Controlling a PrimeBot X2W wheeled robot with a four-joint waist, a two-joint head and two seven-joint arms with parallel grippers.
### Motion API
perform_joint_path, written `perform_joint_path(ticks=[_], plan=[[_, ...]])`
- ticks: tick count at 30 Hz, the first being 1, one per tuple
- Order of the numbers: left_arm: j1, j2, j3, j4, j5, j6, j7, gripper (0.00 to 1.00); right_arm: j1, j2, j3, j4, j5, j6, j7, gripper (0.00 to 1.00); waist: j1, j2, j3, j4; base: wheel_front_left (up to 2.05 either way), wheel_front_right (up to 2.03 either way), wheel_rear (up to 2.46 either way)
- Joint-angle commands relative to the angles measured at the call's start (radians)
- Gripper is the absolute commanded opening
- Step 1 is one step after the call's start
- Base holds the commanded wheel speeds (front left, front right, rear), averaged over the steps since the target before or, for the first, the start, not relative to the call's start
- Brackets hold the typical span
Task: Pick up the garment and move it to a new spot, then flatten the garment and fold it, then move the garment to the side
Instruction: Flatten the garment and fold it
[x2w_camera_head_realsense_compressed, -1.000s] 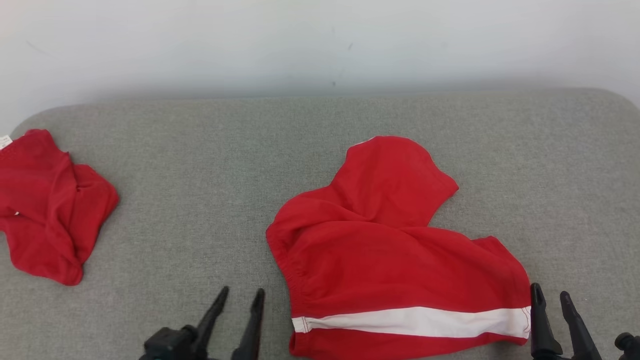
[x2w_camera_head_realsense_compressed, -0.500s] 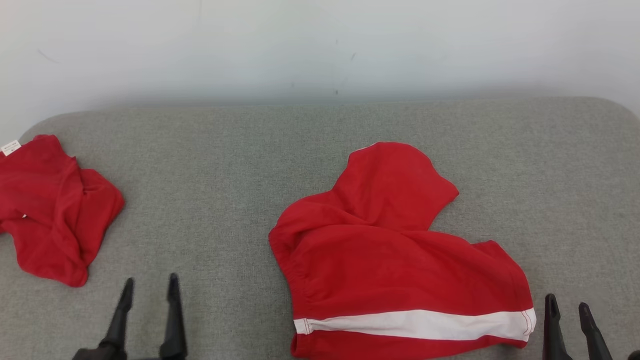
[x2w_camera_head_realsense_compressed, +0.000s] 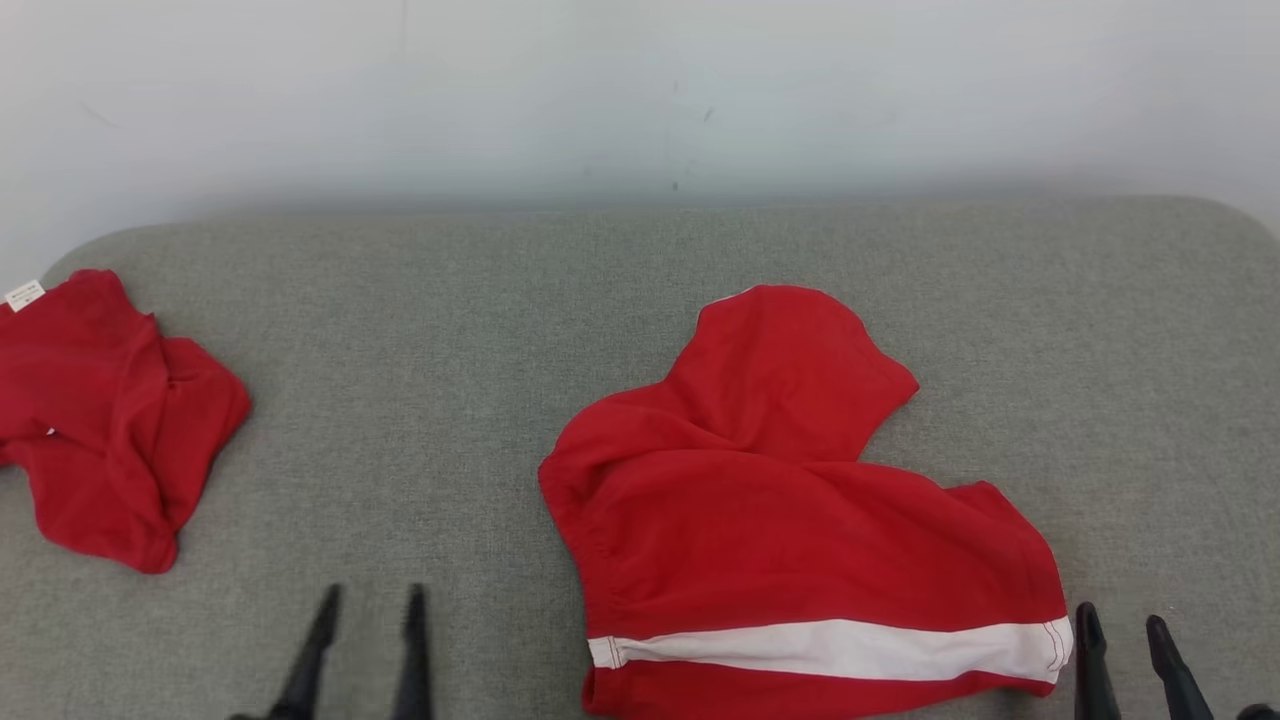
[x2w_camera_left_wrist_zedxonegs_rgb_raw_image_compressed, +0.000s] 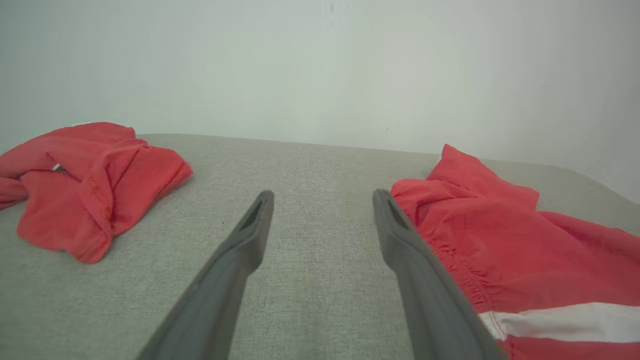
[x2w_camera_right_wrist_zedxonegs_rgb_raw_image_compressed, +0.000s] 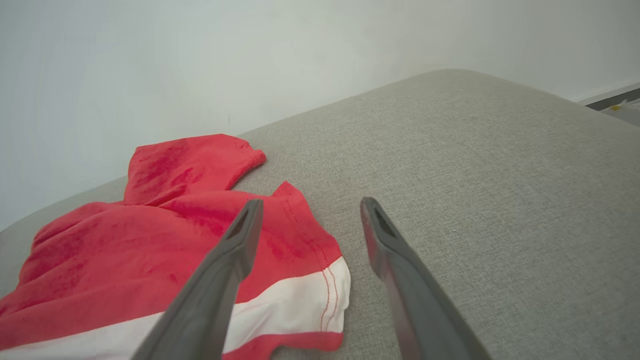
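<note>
Head view: garment (x2w_camera_head_realsense_compressed: 800, 520), red w/ white stripe, lay crumpled centre-right on grey cushion (x2w_camera_head_realsense_compressed: 450, 330). Left gripper (x2w_camera_head_realsense_compressed: 372, 600) stood open, empty, apart from garment. Right gripper (x2w_camera_head_realsense_compressed: 1122, 620) was open, empty, just beside stripe's end. Second red cloth (x2w_camera_head_realsense_compressed: 100, 420) lay far left.
Left wrist view: one finger overlapped garment's elastic edge; contact unclear.
Right wrist view: one finger crossed stripe corner; contact unclear.

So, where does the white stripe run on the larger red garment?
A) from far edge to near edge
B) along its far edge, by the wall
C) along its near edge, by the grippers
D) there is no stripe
C: the white stripe crosses the garment sideways, just inside its edge nearest the robot.
</note>
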Motion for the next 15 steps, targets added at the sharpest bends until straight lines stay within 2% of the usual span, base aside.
perform_joint_path(ticks=[1,7,15], plan=[[-0.021,-0.004,-0.022,0.015,0.0,-0.008,-0.003,1.0,-0.013,-0.012,0.008,0.008,-0.006,0.001,-0.005,1.0,0.0,0.0,0.006,-0.003,0.0,0.0,0.0],[-0.094,0.0,-0.198,0.145,-0.022,-0.024,-0.003,1.0,-0.068,-0.059,0.071,0.087,-0.015,0.001,-0.002,1.0,0.0,0.0,0.031,-0.022,0.0,0.0,0.0],[-0.186,0.038,-0.399,0.31,-0.137,-0.023,0.0,1.0,-0.142,-0.09,0.144,0.205,-0.021,0.001,-0.002,1.0,0.0,0.0,0.066,-0.048,0.0,0.0,0.0]])
